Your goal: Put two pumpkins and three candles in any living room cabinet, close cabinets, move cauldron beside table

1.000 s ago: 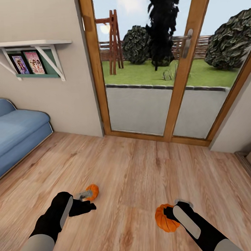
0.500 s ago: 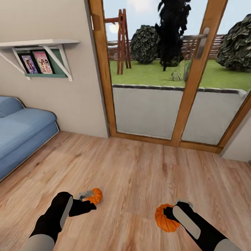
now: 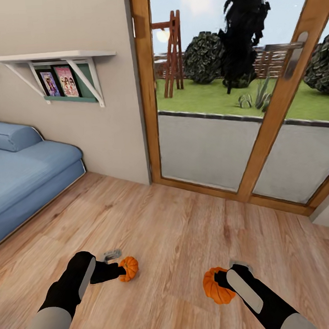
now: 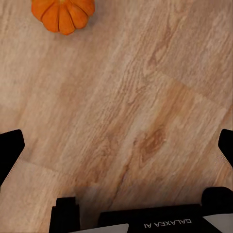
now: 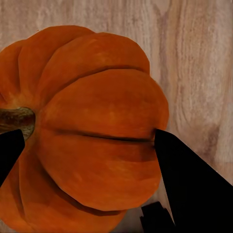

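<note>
Two orange ribbed pumpkins show in the head view. The smaller pumpkin (image 3: 128, 268) lies on the wood floor just past my left gripper (image 3: 115, 263), which is open; in the left wrist view that pumpkin (image 4: 63, 14) sits on the floor well beyond the spread fingers (image 4: 9, 148), with nothing between them. My right gripper (image 3: 224, 278) is shut on the larger pumpkin (image 3: 215, 287), held just above the floor. In the right wrist view this pumpkin (image 5: 97, 126) sits between the two black fingers (image 5: 187, 189), its brown stem off to one side.
A blue sofa (image 3: 25, 176) stands along the left wall under a white wall shelf (image 3: 58, 64) with pictures. A wood-framed glass patio door (image 3: 265, 145) is ahead. Bare wood floor (image 3: 177, 231) lies between them.
The whole head view has swung left, so door and sofa sit further right in the picture. The floor pumpkin now shows closer to my left fingertips. The right gripper keeps its hold.
</note>
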